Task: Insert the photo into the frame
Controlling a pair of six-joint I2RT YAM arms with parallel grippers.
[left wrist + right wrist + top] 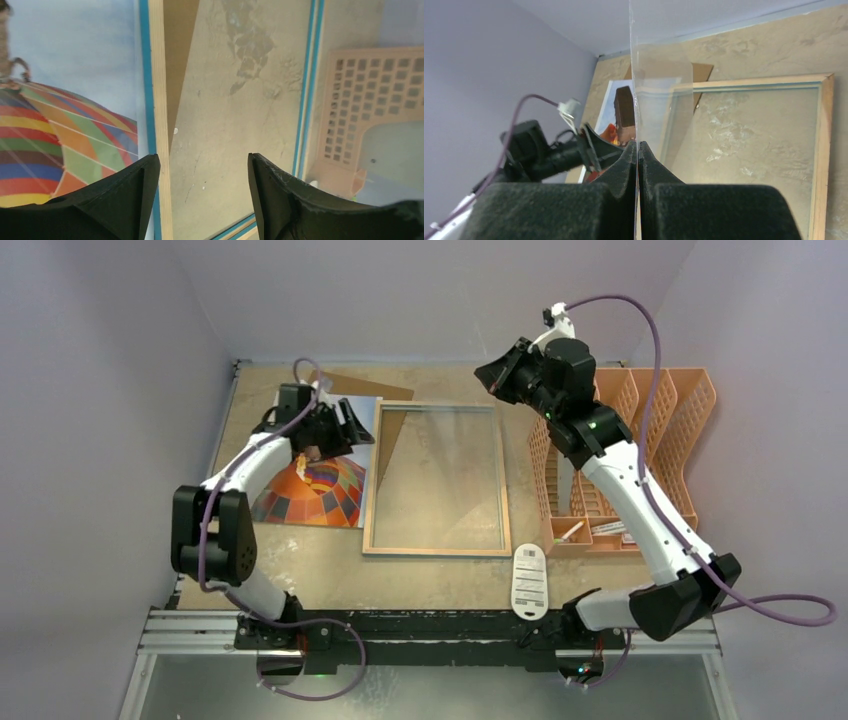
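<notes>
Below the left tool (202, 160), the photo (65, 100) borders the frame (159, 75).

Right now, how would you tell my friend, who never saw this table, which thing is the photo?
Find the big wooden frame lying flat in the middle of the table. Just left of it, under the left arm, lies the photo. Only it has bright striped balloon colours; the brown board behind it is plain.

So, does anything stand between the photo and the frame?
Nothing visible between them: the photo lies right beside the frame. But the corner of a brown board shows inside the frame's opening, far left. The right hand holds a clear sheet.
</notes>
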